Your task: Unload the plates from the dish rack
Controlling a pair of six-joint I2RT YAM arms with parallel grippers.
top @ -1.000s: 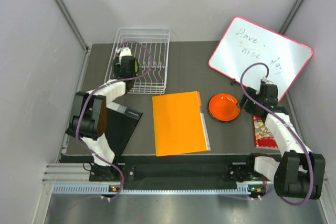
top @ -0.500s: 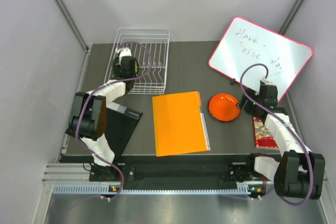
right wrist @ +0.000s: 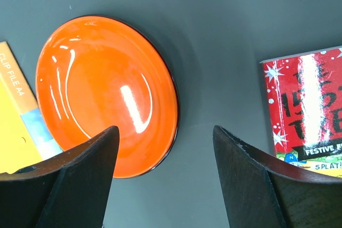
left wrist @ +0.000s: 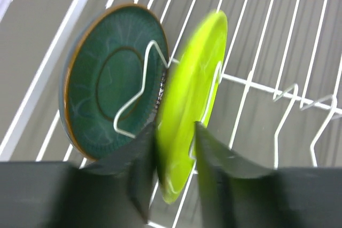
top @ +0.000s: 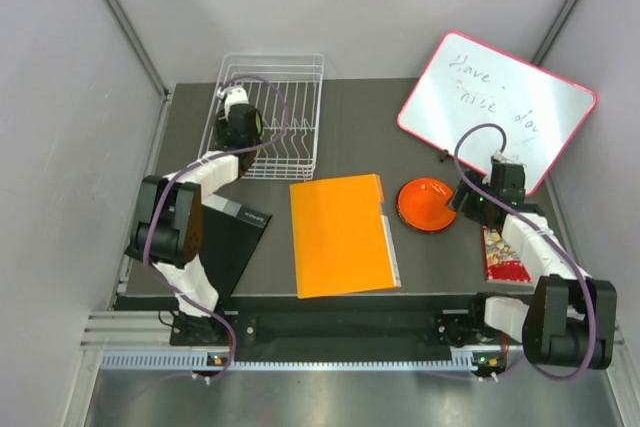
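The white wire dish rack (top: 290, 77) stands at the back left. In the left wrist view a dark teal plate (left wrist: 101, 78) and a lime green plate (left wrist: 197, 73) stand on edge between its prongs (left wrist: 278, 86). My left gripper (top: 238, 112) reaches into the rack, and its jaws (left wrist: 175, 132) are closing on the lower rim of the lime green plate, which is blurred. The orange plate (top: 427, 204) lies flat on the table. My right gripper (top: 470, 202) is open and empty just right of it, over the plate's right rim (right wrist: 107, 94). The dark red plate is not in view.
An orange folder (top: 340, 234) lies mid-table. A pink-framed whiteboard (top: 495, 107) leans at the back right. A red book (top: 503, 252) lies beside the right arm and also shows in the right wrist view (right wrist: 310, 100). A black flat object (top: 230, 237) lies front left.
My right gripper has moved slightly down. My left gripper has stayed at the rack, and the lime green plate now looks blurred.
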